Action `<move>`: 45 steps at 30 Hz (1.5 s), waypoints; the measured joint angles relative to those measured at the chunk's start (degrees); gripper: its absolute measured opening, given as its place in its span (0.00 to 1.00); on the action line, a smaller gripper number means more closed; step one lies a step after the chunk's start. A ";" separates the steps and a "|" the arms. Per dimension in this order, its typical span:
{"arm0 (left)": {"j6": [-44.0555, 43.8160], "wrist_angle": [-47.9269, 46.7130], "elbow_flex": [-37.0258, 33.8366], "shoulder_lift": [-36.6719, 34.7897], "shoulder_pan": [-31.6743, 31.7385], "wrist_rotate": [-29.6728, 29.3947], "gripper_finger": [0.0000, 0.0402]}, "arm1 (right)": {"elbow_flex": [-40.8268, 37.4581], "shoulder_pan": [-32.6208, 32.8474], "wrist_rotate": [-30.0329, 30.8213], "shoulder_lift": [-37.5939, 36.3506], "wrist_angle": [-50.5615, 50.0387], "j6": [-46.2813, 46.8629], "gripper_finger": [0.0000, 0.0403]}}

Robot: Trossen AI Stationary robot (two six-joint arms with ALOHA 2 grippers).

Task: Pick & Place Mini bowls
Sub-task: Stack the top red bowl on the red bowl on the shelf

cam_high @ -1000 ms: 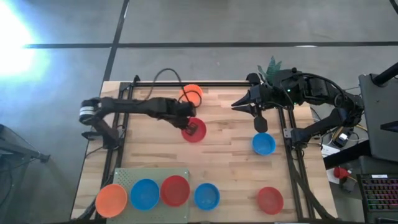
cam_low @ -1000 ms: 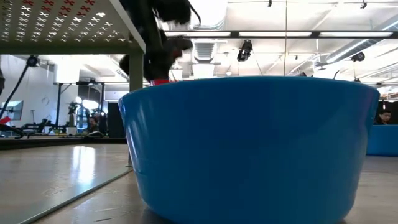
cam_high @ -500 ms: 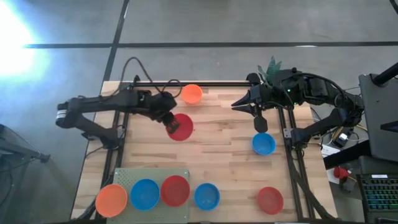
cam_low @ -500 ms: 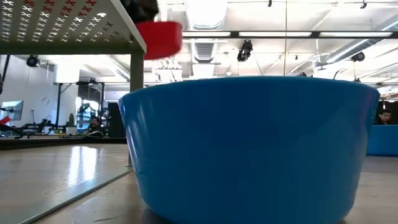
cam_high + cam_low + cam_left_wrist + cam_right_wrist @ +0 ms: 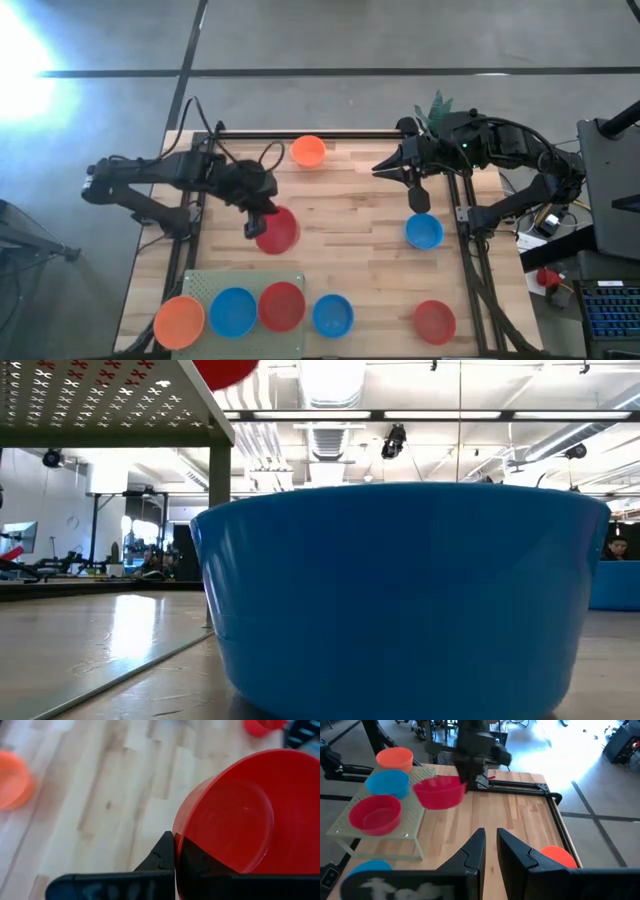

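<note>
The wooden table carries a perforated rack at its 7 o'clock corner, holding orange, blue and red mini bowls. Left of centre, the left gripper is clamped on the rim of a red bowl, lifted above the boards. At 2 o'clock the right gripper hovers, fingers narrowly parted and empty.

Robotics lab or workshop: concrete floor, ceiling strip lights, wooden desk, equipment stands behind.
</note>
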 joint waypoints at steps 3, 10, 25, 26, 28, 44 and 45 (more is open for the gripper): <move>0.74 -0.05 1.02 0.60 -3.20 1.35 0.00 | 0.00 0.00 0.00 0.00 0.02 0.45 0.11; 0.80 -0.04 5.42 3.91 -9.84 2.44 0.00 | 0.00 0.00 0.00 0.00 0.04 0.58 0.11; 1.82 -8.84 18.71 18.48 -17.78 4.68 0.00 | 0.00 0.00 -0.02 0.00 0.02 0.58 0.11; 1.82 -8.84 18.89 19.15 -17.94 5.27 0.00 | 0.00 0.00 -0.02 0.00 0.02 0.58 0.11; 1.36 -8.86 18.87 20.16 -18.42 5.62 0.00 | 0.00 0.00 -0.04 0.00 0.00 0.58 0.11; -0.51 -9.30 18.58 26.11 -20.00 9.33 0.00 | 0.02 0.00 -0.13 0.00 -0.02 0.05 0.11; -0.75 -9.31 18.58 26.35 -20.00 9.48 0.00 | 0.02 0.00 -0.14 0.00 -0.01 -0.09 0.11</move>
